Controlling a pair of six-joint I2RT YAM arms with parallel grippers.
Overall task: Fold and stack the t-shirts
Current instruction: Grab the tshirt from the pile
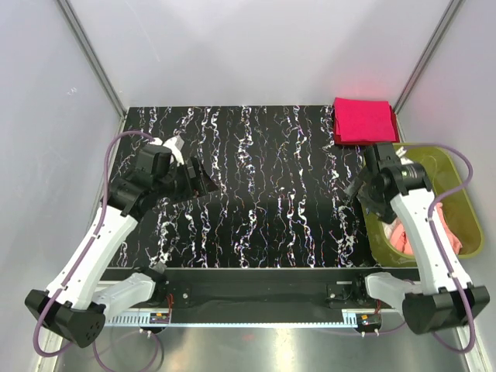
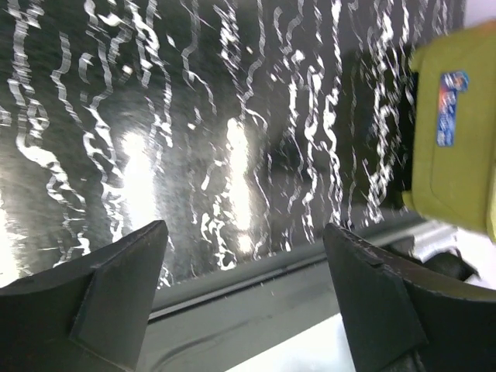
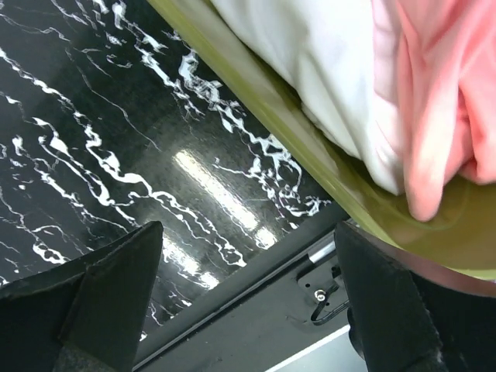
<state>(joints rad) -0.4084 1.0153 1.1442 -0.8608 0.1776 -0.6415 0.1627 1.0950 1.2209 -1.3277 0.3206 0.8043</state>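
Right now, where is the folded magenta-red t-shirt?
In the top view, the magenta-red t-shirt lies folded at the far right corner of the table, just beyond the olive-green bin that stands along the right edge.

Lab test cell, white walls (image 1: pixel 256 46), marbled table (image 1: pixel 263 201)

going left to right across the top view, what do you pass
left claw -> table -> red shirt -> bin; right claw overlaps the shirt and bin sideways, so it is left out
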